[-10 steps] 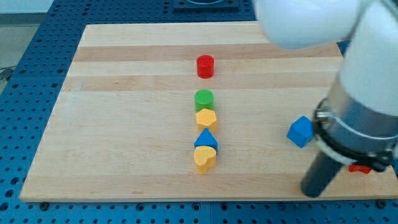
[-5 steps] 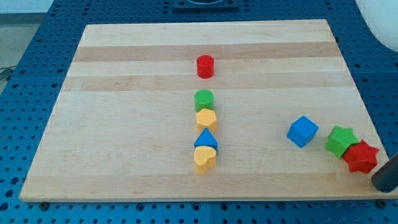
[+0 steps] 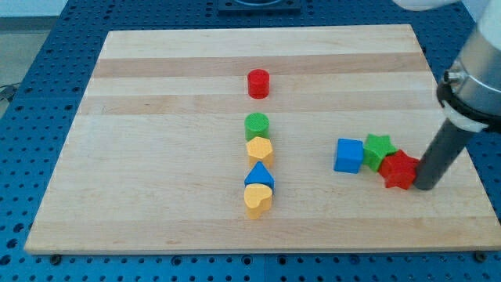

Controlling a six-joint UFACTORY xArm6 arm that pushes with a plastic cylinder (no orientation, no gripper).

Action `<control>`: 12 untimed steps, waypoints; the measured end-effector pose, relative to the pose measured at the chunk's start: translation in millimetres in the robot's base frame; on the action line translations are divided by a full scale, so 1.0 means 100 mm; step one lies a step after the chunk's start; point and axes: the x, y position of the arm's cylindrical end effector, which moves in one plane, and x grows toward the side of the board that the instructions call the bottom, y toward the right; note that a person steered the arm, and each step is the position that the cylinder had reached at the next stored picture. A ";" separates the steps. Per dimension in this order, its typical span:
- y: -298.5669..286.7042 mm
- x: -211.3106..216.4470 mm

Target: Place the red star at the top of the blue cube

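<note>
My tip (image 3: 426,186) touches red star (image 3: 399,170) rightward.

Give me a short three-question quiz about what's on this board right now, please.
1. True or false: my tip sits just right of the red star.
2. Which block lies between the blue cube and the red star? A) green star B) yellow heart C) red cylinder
3. Fill in: the green cylinder sits directly above the yellow ____.

Key: 1 true; 2 A; 3 hexagon.
</note>
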 end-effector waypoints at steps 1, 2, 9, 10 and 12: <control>-0.21 -0.04; -0.43 -0.10; -0.93 -0.59; -0.81 -0.23; -1.21 0.02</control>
